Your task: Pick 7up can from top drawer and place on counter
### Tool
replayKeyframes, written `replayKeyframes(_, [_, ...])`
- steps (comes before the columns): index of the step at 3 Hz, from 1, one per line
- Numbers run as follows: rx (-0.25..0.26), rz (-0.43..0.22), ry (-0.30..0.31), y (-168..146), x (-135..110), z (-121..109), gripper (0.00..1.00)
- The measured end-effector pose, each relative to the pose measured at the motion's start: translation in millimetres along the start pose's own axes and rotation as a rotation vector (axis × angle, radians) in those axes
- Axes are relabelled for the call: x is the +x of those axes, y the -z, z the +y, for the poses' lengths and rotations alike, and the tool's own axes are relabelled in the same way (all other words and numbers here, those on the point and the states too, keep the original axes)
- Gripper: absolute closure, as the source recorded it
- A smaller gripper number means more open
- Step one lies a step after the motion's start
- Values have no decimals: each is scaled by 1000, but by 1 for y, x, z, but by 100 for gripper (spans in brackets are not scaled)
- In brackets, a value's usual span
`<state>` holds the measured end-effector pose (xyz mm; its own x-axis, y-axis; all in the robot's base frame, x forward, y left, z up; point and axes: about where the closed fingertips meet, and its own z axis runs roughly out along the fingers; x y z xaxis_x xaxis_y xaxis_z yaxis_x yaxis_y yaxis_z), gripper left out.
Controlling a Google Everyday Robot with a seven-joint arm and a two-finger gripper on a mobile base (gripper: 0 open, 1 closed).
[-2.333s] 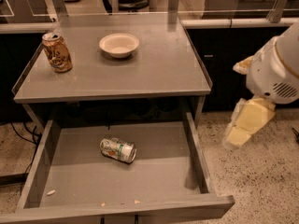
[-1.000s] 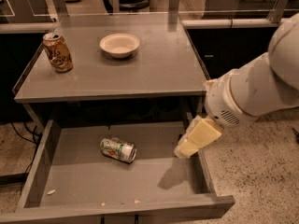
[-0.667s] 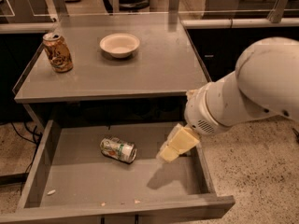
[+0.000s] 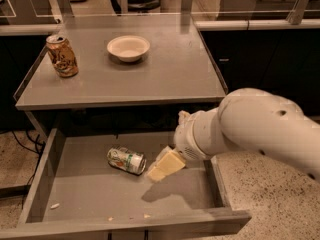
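The 7up can [image 4: 126,160] lies on its side in the middle of the open top drawer [image 4: 90,196], silvery-white with green print. My gripper [image 4: 162,168] hangs over the drawer just to the right of the can, its pale fingers pointing down and left toward the can's right end. The white arm reaches in from the right. The grey counter [image 4: 165,71] sits above the drawer.
An orange-gold can [image 4: 62,55] stands at the counter's left edge. A white bowl [image 4: 128,48] sits at the counter's back centre. Pale crumbs [image 4: 55,205] lie near the drawer's front. Dark-fronted cabinets [image 4: 260,59] stand at the right.
My arm has swung in from the right, and the gripper has moved left and down over the drawer until it is next to the can. The can has not moved.
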<state>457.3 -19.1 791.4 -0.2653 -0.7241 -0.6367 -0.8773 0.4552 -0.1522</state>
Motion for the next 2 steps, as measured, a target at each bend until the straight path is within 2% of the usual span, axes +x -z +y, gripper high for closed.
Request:
replayKeyframes(1, [7,-72,32,-30,-4,3,0])
replayKeyframes(2, [7,-72,32,-30,-4,3,0])
